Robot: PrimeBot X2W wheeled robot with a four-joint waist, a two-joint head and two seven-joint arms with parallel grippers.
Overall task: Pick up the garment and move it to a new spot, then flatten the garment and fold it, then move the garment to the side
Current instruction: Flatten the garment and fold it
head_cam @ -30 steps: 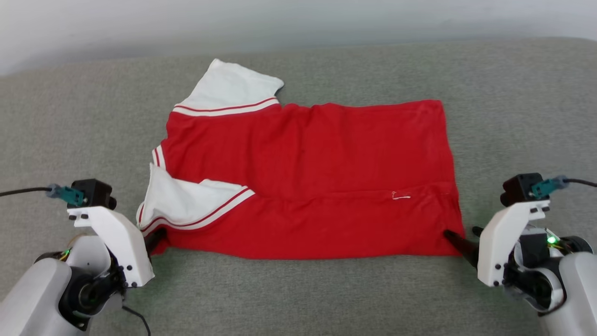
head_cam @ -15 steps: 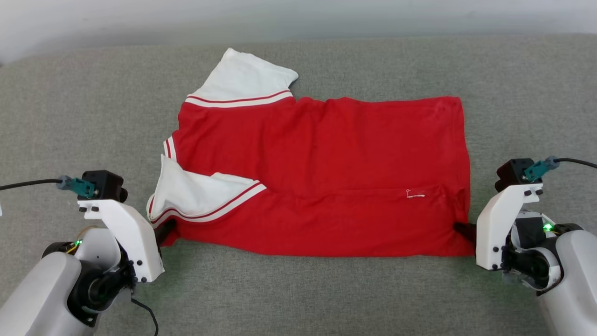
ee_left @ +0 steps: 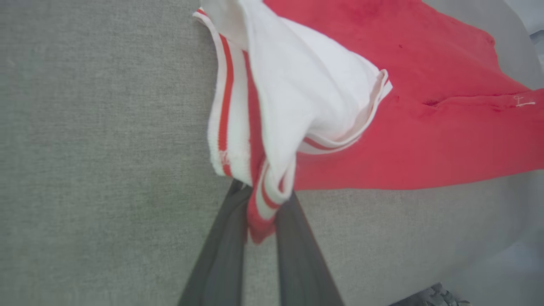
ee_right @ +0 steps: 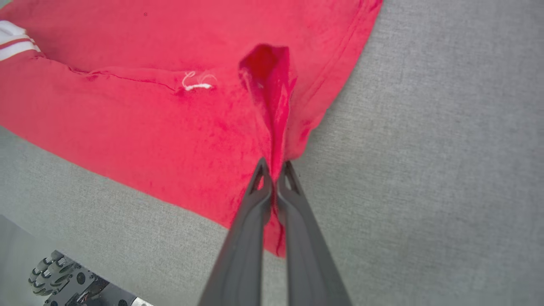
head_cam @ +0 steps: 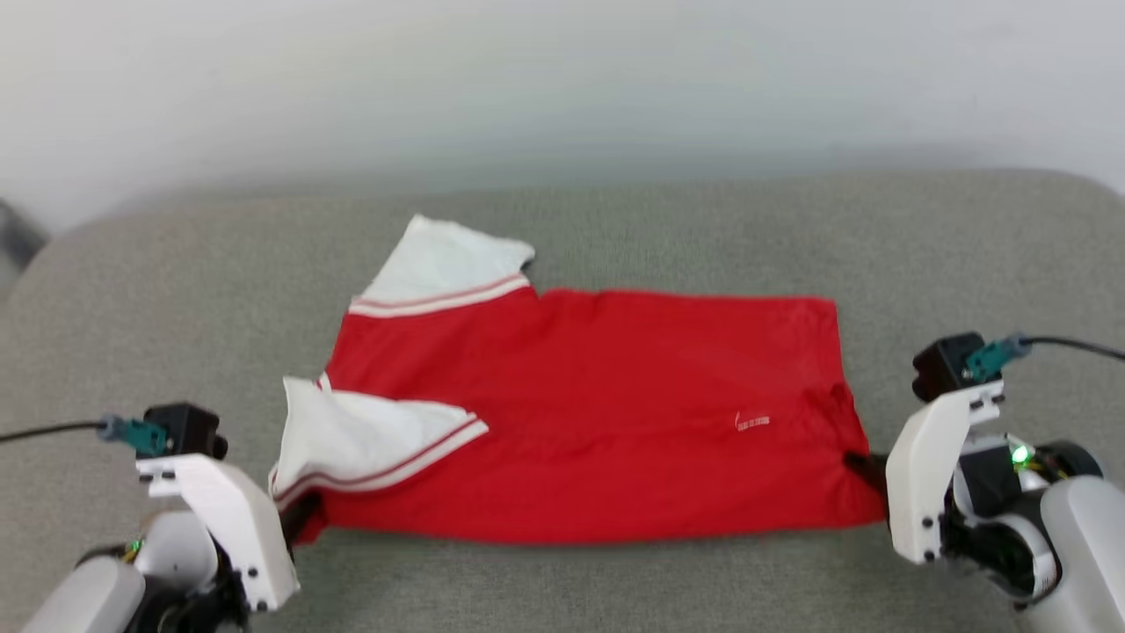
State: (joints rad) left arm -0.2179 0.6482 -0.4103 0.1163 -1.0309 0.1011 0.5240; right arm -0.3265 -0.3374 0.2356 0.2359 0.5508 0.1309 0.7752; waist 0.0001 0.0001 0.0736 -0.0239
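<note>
Two garment (head_cam: pixel 598 413) corners between fingers (ee_right: pixel 250 238)

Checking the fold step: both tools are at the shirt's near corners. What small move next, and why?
Probably lower both together slightly and open them. The left tool is shut on the striped sleeve corner, the right tool on the hem corner, and the garment lies mostly flat on the grey cushion, so an even release would lay the near edge down for folding.

White brackets (head_cam: pixel 220 514), black cameras (head_cam: pixel 182 428) — teal plugs (head_cam: pixel 134 434), black cables (head_cam: pixel 44 431).
</note>
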